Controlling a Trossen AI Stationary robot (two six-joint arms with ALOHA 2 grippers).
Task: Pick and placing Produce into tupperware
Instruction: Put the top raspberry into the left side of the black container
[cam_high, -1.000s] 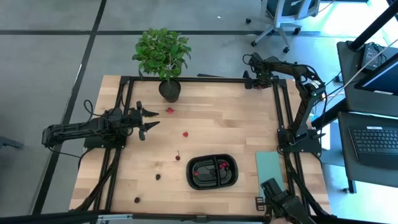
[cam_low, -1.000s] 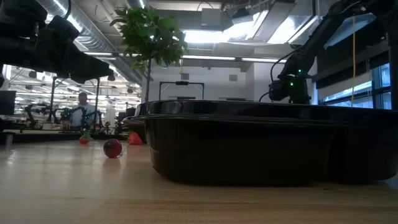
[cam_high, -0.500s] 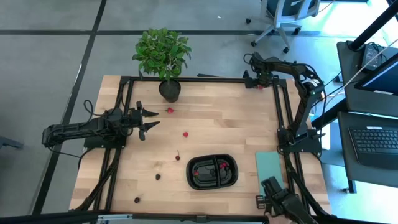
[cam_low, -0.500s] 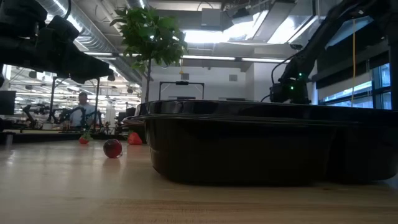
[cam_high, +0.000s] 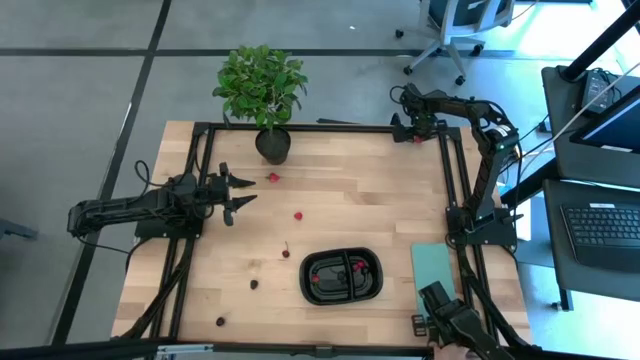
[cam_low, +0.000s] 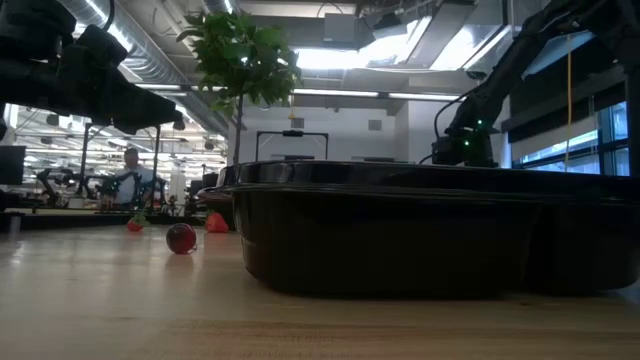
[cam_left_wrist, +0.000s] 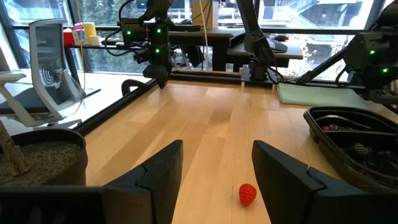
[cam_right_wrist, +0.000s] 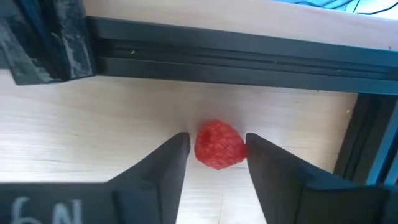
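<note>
Over at the far right corner of the pale wooden bench, the right tool stands with its fingers either side of a bright red bumpy raspberry, seemingly just touching it. The left tool hovers open at the left. The black oval plastic tupperware sits near the front.

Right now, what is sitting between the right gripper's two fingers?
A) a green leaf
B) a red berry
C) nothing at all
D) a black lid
B: the right wrist view shows a bumpy red berry sitting on the wooden table between the two dark fingers of the right gripper, in the far corner next to the black frame rail.
</note>
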